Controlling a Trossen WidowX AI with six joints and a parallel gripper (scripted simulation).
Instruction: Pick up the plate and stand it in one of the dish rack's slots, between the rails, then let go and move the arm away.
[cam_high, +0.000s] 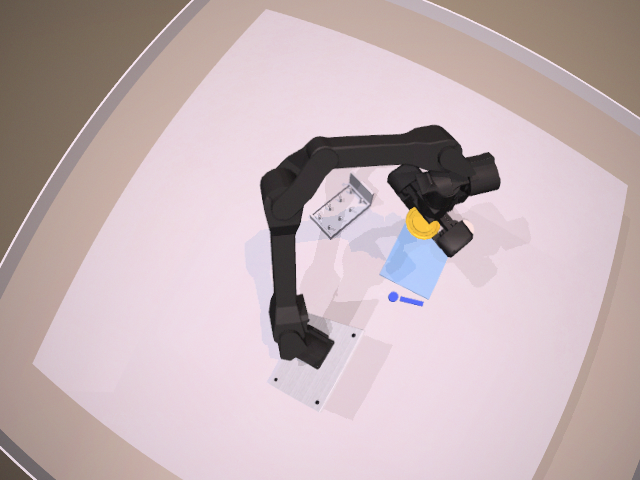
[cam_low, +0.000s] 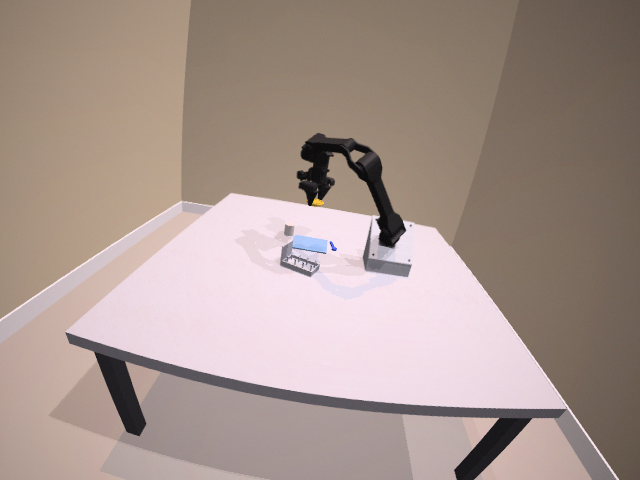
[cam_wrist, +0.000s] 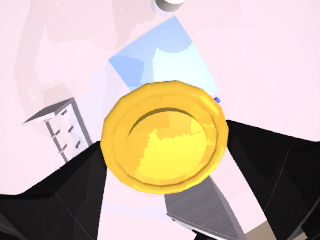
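The yellow round plate hangs in the air, roughly level, with its hollow face towards the wrist camera. My gripper is shut on the plate, with one black finger against each side of its rim. The grey dish rack stands on the table, apart from the plate and lower. It has a tall panel at one end and short posts in rows. The slots are too small to judge closely.
A light blue mat lies below, beside the rack. A blue spoon-like piece lies by the mat's edge. A pale cup stands beyond the mat. The arm's grey base block is opposite.
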